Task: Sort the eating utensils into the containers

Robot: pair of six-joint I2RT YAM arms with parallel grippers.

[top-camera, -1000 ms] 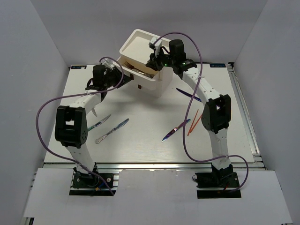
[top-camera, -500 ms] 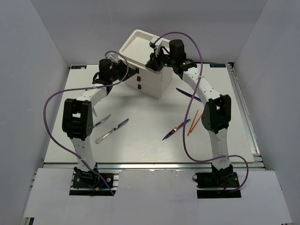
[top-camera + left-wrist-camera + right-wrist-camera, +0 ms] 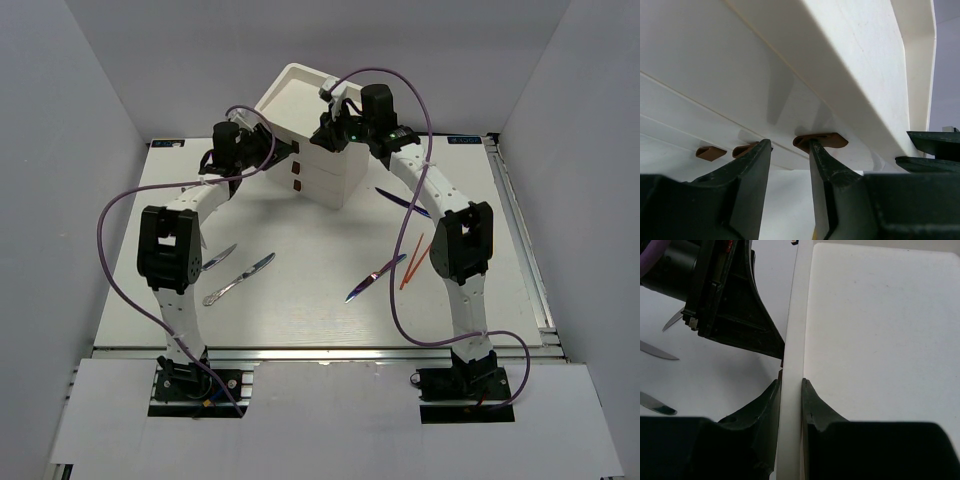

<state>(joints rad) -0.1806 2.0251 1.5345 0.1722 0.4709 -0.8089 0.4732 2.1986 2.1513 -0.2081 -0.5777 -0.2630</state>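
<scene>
Drawer unit (image 3: 322, 182): at the far middle of the table (image 3: 300, 320), dark red pulls on its front.
Left gripper (image 3: 788, 150): at the unit's front, fingers spread with nothing between them; one fingertip touching the top pull (image 3: 822, 141).
Right gripper (image 3: 790, 385): on top of the unit, pinching its white rim (image 3: 792, 315).
Teal-handled utensil (image 3: 214, 262), silver-and-blue utensil (image 3: 240, 280): flat on the table, nearer than the unit, to its left.
Blue utensil (image 3: 404, 202): just right of the unit.
Purple utensil (image 3: 374, 279), orange chopsticks (image 3: 412, 262): nearer than the unit, to its right.
</scene>
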